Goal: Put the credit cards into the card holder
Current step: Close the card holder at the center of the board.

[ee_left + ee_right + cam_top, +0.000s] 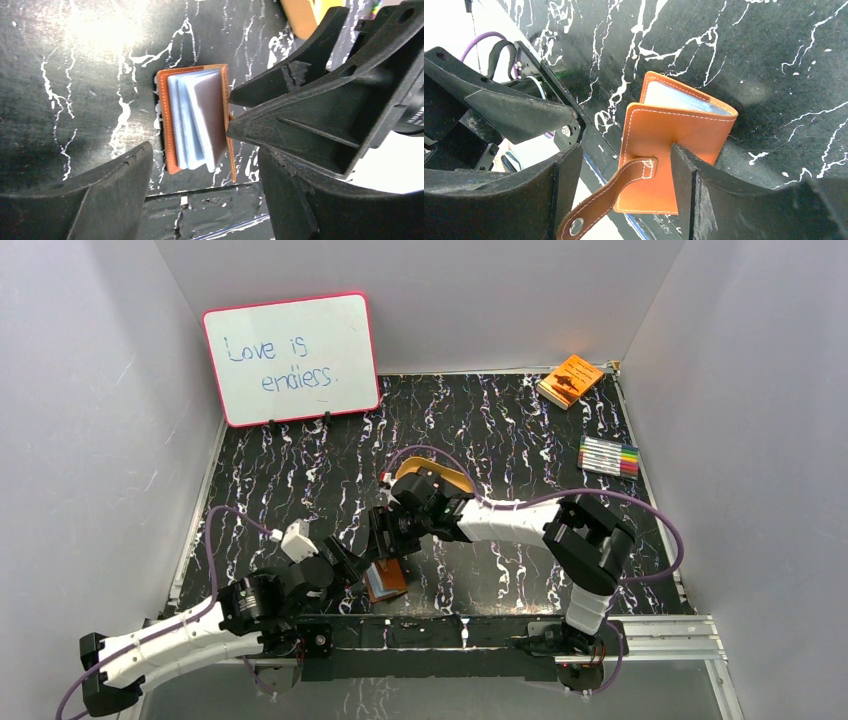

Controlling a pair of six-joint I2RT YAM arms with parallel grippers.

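The whiteboard stands at the far left, well clear of the work. The left gripper hovers low by the front rail, jaws wide and holding nothing, table showing on both sides between its fingers and the holder. The holder sits on the table just beyond that rail, between the two grippers, half open with its pale leaves fanned. Whether those are sleeves or cards I cannot tell, and no loose card shows anywhere. It looks light and floppy: soft leather that will likely skid on the smooth top or fold shut if pushed, so the stitched covers near the spine seem the firmest hold. The strap with its snap dangles loose and would likely only drag. The right gripper straddles the holder with jaws apart, one finger against the cover, the other standing off, so nothing is clamped. The rail is tight on the near side. A tray lies behind, partly under the right arm, and open table runs right toward the markers and booklet.
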